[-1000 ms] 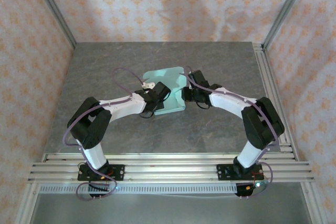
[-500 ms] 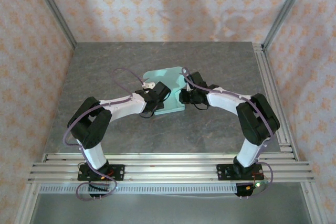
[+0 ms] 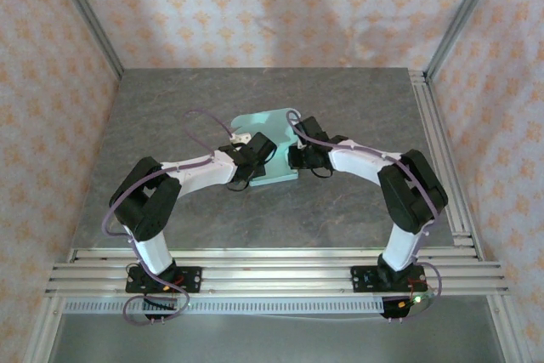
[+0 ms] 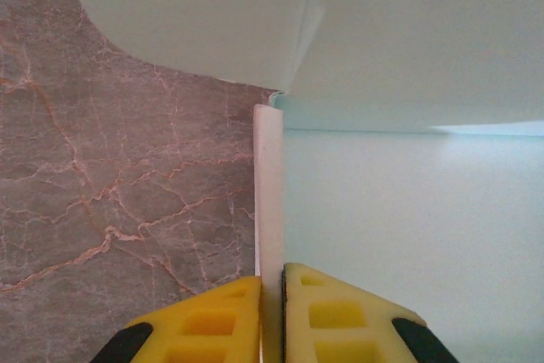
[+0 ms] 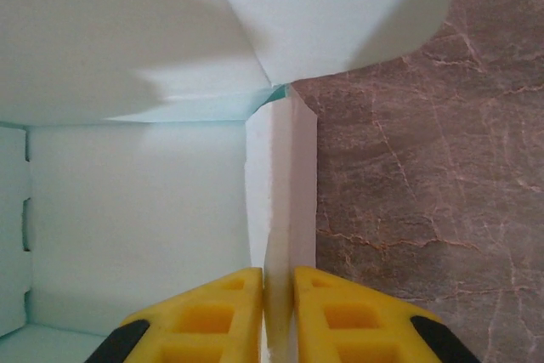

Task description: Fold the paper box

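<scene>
The paper box [image 3: 270, 138] is pale mint-green card, lying mid-table between both arms with its far flap standing up. My left gripper [image 3: 248, 170] is shut on the box's left side wall [image 4: 269, 201], which stands upright between the yellow fingertips [image 4: 212, 320]. My right gripper [image 3: 297, 157] is shut on the right side wall [image 5: 285, 201], a doubled-over strip pinched between its yellow fingertips [image 5: 344, 316]. The box floor [image 5: 136, 218] shows to the left of that wall, and the far flap [image 4: 408, 31] rises behind both walls.
The grey marbled tabletop [image 3: 340, 99] surrounds the box. An aluminium rail [image 3: 442, 159] runs along the right edge, and more rails [image 3: 272, 265] cross the near edge by the arm bases. Patterned walls close in the back and both sides.
The right gripper has closed onto the box's right wall and shifted slightly left, with its elbow moving inward. The left arm has stayed where it was, still gripping.
</scene>
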Robot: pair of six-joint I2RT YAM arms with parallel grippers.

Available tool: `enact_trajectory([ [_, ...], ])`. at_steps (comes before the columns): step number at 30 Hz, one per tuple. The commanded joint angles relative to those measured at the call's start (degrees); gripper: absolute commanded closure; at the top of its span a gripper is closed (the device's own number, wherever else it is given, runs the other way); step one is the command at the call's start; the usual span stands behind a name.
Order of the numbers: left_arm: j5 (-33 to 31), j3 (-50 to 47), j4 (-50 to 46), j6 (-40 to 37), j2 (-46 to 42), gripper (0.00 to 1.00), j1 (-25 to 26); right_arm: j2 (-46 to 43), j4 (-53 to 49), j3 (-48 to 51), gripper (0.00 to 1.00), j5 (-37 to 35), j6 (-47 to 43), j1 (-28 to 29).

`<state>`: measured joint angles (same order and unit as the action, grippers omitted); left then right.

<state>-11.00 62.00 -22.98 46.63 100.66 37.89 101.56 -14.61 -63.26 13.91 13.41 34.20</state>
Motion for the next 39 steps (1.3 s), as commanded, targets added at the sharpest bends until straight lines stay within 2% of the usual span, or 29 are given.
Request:
enact_trajectory([
  [1,-1.0,1.5,-0.7,0.1,1.0,0.87,0.3,2.1,-4.0,-2.3,0.83,-4.6,-2.0,1.8],
  [10,-0.9,1.8,-0.6,0.0,1.3,0.87,0.3,4.5,-8.5,-5.9,0.84,-10.5,-3.5,4.9],
  [22,-0.9,1.9,-0.5,0.0,1.5,0.87,0.3,8.1,-13.7,-10.3,0.90,-17.8,-4.5,8.6],
  [28,-0.8,1.6,-0.1,0.1,1.2,0.87,0.3,10.2,-16.2,-12.0,0.97,-22.3,-3.1,10.4],
  [30,-0.7,1.5,0.0,0.2,1.2,0.86,0.2,10.3,-15.9,-11.8,0.97,-22.1,-2.5,10.5],
  [34,-0.8,1.3,0.0,0.2,1.0,0.86,0.3,10.2,-14.5,-11.3,0.87,-20.6,-1.7,10.5],
  [39,-0.6,0.9,0.3,0.4,0.9,0.86,0.2,10.3,-12.5,-11.1,0.87,-19.6,-1.1,10.5],
])
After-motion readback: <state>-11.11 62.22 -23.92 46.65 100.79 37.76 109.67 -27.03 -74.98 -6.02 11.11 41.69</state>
